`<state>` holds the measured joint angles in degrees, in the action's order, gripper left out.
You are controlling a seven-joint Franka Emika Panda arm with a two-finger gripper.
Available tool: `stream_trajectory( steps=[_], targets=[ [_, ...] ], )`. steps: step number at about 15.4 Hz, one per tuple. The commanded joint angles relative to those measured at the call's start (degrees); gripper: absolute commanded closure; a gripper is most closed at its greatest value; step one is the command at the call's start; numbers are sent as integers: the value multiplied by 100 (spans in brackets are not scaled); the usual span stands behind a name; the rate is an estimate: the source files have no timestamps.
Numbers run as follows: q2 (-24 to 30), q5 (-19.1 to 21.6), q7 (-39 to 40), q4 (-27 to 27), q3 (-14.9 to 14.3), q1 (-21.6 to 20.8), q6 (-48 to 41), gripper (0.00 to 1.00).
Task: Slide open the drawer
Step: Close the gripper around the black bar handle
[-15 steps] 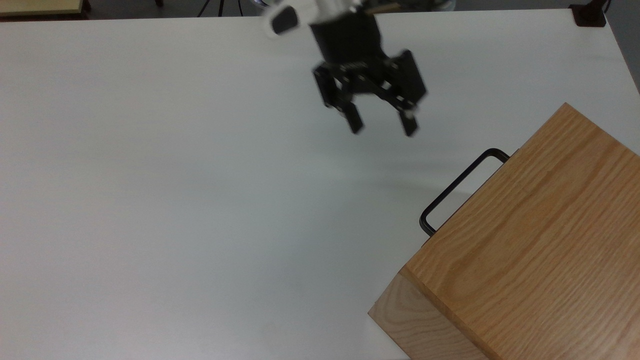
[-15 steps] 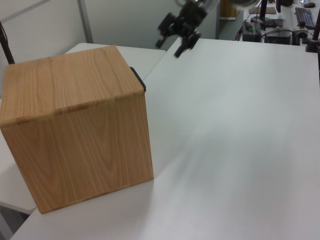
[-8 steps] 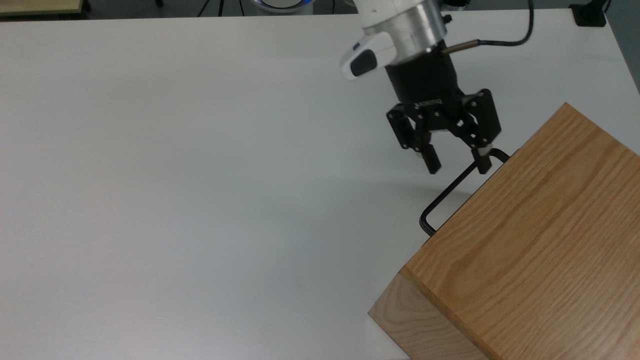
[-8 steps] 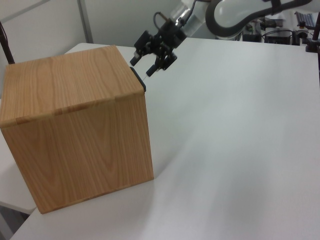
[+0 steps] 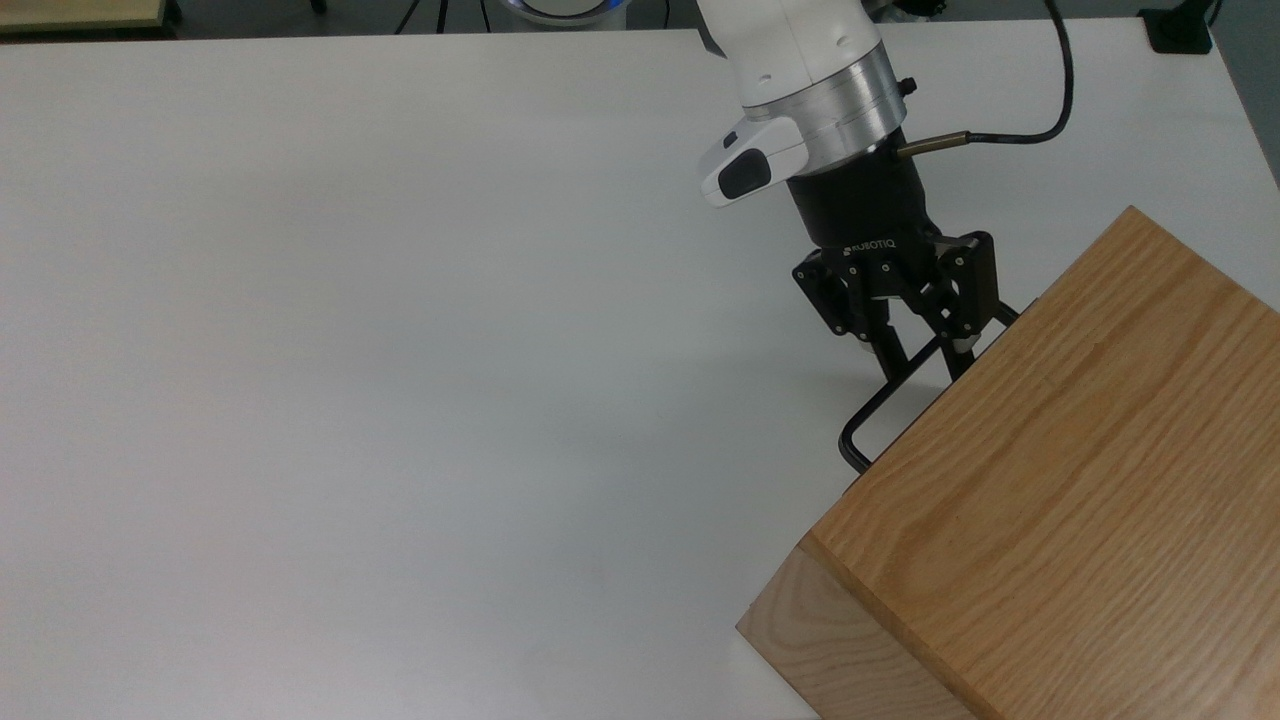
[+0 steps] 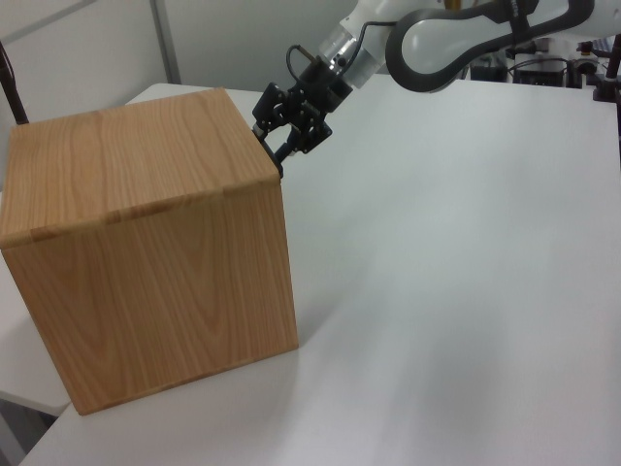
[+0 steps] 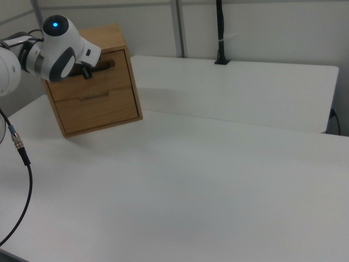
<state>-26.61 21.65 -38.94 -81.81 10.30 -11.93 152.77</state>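
- Gripper (image 5: 925, 362): jaws part-open, one finger on either side of the black bar; whether the pads press the bar yet cannot be told. Nothing firmly held.
- Handle (image 5: 880, 410): thin black metal bar running between the jaws and on past them, standing off the drawer front. Judged stiff and smooth, so likely slippery; hold squarely, near mid-length.
- Drawer (image 7: 106, 76): directly behind the jaws, upper of two fronts, flush with the cabinet, not yet opened. Judged light, sliding on rails; a straight pull should suit.
- Cabinet (image 5: 1080, 480): oak box beyond the jaws, resting on the white table (image 5: 350, 350). It could shift if the pull is skewed.
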Motion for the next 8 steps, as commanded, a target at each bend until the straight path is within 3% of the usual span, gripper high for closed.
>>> stream_trajectory(
  steps=[1, 3, 8],
  targets=[
    [-143, 50, -114, 68, -46, -64, 16, 72],
    [-82, 50, -245, 42, -46, -55, 7, 93],
    [-55, -29, -219, -10, -46, 7, -1, 100]
  ],
)
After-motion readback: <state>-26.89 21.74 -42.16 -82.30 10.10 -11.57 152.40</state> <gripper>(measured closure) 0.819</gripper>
